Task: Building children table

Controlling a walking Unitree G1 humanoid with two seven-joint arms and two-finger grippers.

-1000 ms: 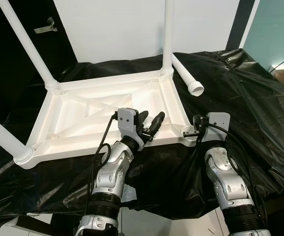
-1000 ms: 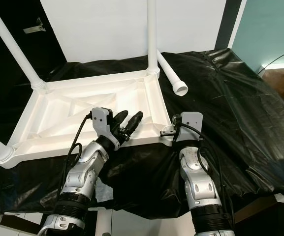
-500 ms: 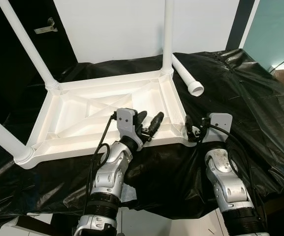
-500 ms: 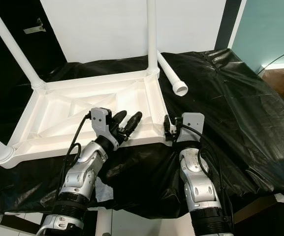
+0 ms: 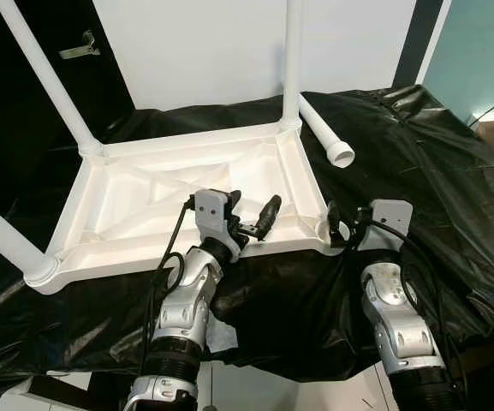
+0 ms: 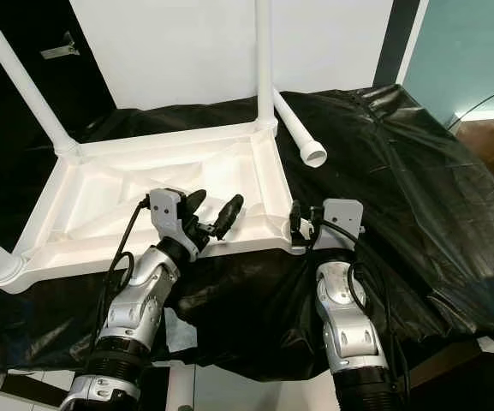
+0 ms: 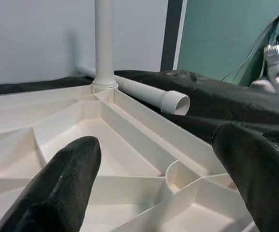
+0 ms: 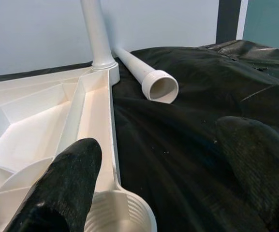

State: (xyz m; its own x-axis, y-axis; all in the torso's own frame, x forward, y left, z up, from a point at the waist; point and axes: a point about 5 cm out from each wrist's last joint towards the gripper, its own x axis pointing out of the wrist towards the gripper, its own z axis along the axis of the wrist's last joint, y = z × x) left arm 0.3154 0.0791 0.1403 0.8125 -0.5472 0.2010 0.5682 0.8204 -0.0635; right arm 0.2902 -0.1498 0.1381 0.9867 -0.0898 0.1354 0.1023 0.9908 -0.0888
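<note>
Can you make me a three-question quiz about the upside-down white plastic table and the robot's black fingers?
1. Where does the loose white plastic leg tube lie?
A. on the black cover sheet
B. inside the upside-down white plastic table top
C. on the floor

2. How many legs stand screwed into the table top?
A. one
B. three
C. five

3. How are the left gripper fingers?
A. spread open, holding nothing
C. closed on the loose tube
B. closed on a leg

Answers: 1 A, it rests on the sheet beside the table's far corner. 2 B, three white tubes rise from corners. 3 A, the left wrist view shows a wide gap between both fingers.
</note>
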